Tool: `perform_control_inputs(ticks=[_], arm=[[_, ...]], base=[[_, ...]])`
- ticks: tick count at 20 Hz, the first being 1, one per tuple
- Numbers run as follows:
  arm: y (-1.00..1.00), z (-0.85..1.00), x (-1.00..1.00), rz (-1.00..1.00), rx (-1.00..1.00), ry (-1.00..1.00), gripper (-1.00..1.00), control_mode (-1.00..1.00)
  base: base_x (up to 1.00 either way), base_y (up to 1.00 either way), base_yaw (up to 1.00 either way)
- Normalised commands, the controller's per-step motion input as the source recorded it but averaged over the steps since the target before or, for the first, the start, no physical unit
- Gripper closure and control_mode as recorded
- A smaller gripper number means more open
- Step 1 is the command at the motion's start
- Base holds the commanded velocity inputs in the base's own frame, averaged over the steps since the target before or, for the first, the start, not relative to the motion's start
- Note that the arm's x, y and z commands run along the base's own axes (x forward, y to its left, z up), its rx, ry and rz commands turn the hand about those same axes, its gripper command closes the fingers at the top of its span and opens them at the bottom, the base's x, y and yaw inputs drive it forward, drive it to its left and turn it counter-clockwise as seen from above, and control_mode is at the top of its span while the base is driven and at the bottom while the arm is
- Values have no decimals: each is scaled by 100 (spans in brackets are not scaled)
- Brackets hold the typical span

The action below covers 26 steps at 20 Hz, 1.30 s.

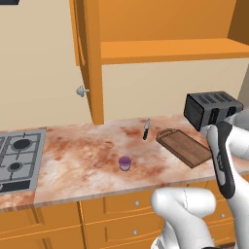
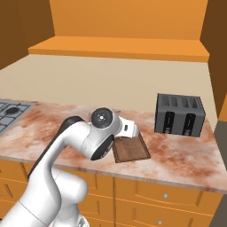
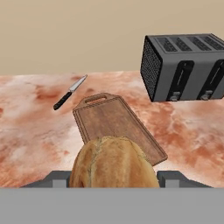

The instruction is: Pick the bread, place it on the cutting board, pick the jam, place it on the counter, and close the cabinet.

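Over on the far left the grey gas hob (image 1: pixel 18 155) sits sunk into the marbled table (image 1: pixel 82 151), and up to the right of it the cabinet (image 1: pixel 90 58) hangs wide open, its door swung out edge-on with the round silver knob (image 1: pixel 82 91) poking toward the wall. One bare orange shelf (image 1: pixel 170 48) runs across inside.

Moving right along the table: the jam (image 1: pixel 125 163), a squat purple jar, stands upright near the front edge, well apart from everything else. Behind it and to the right lies a black-handled knife (image 1: pixel 146 129), flat on the stone, blade pointing toward the back wall.

Next comes the cutting board (image 3: pixel 118 127), dark wood, lying flat and slanted, its handle end toward the knife, its top bare. In the hand view the bread (image 3: pixel 113 164) fills the foreground, golden-brown and crusty with a split along the top, sitting between the two dark fingertips (image 3: pixel 168 178) of the claw (image 3: pixel 113 179). The claw is clamped on that loaf, holding it over the near end of the board; whether the bread touches the wood, I cannot tell.

Far right, the black four-slot toaster (image 2: pixel 179 114) stands near the back wall, just beyond the board. Orange drawers (image 2: pixel 168 195) with small knobs line the front below.
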Motion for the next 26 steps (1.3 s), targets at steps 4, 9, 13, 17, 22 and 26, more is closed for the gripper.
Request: perform_control_inputs(ticks=[4, 9, 13, 17, 22, 26], arm=[[0, -28, 0, 0, 0, 0, 100, -100], [3, -30, 0, 0, -1, 0, 100, -100], [3, -25, 3, 0, 0, 0, 100, -100], [0, -20, 12, 0, 0, 0, 100, -100], [0, -21, 21, 0, 0, 0, 100, -100], [0, -25, 20, 0, 0, 0, 100, -100]], base=[[0, 0, 0], [0, 0, 0], [0, 0, 0], [0, 0, 0], [0, 0, 0], [0, 0, 0]])
